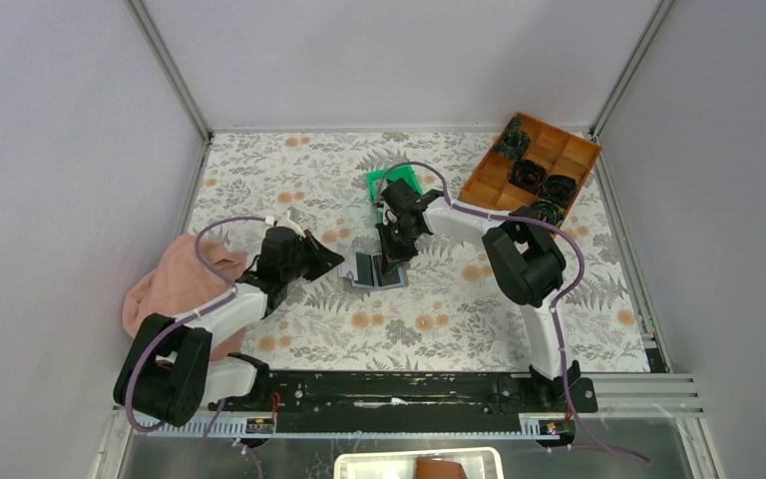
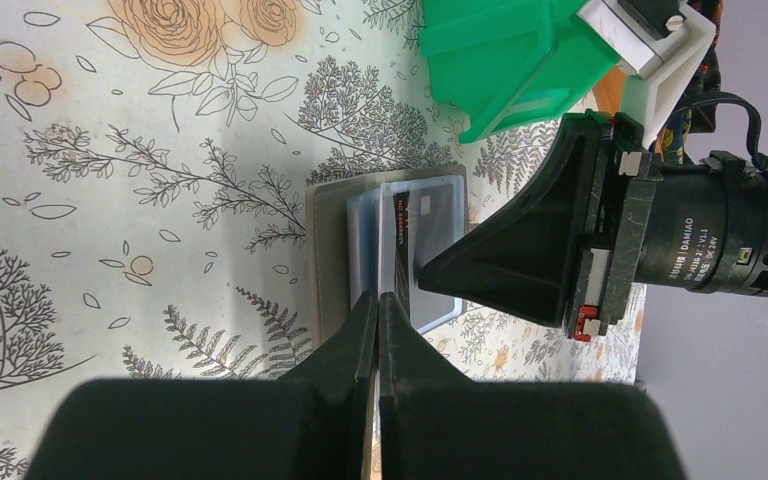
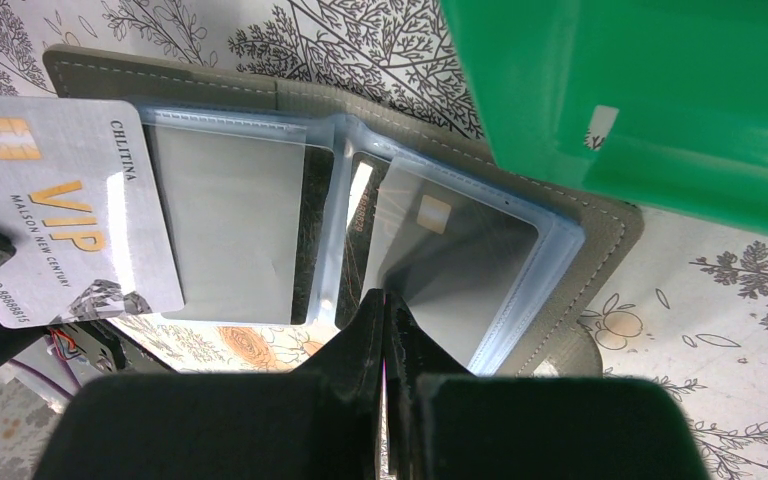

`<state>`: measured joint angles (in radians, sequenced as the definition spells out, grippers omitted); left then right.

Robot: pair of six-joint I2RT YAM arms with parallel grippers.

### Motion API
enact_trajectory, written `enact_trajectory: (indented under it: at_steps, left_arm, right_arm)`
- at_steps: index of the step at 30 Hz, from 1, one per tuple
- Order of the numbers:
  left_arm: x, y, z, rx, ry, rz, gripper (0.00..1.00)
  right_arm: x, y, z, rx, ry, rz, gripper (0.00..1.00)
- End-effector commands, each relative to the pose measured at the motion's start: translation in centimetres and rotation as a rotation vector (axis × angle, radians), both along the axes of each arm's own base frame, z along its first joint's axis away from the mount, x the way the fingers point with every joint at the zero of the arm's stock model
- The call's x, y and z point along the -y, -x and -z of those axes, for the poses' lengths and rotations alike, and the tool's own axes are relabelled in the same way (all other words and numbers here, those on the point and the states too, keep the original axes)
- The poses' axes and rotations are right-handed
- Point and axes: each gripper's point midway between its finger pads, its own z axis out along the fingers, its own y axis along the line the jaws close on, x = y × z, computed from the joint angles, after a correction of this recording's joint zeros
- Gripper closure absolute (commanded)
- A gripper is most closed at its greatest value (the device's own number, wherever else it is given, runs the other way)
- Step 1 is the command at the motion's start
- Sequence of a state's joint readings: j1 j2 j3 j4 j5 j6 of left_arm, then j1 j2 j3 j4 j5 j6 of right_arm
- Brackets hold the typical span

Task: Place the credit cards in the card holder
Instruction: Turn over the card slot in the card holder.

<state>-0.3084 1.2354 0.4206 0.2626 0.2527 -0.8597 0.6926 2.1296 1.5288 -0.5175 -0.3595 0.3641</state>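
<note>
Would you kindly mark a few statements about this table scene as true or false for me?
1. The wallet lies open on the table. True.
2. The green bin stands nearer the arm bases than the wallet. False: it stands on the wallet's far side.
3. The left hand and the right hand are both shut. True.
4. The brown tray is empty. False: several compartments hold black parts.
5. A silver card marked VIP is not yet inside a sleeve. True.
</note>
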Motion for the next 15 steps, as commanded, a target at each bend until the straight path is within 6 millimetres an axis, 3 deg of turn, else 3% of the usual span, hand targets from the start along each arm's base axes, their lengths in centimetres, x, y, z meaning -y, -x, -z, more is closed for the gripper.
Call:
enact_trajectory:
  at_steps: [1,15]
  left_arm:
    - [0.8,-1.5,-2.5,0.100,0.033,0.004,1.00]
    - [-0.6,-1.3,-3.2,0.123,-0.038,-0.036,1.00]
  right_arm:
    - [0.9,0.4,1.7,-0.023,0.056,-0.003,1.00]
    - [0.9,0.4,1.7,-0.025,0.057,0.000,1.00]
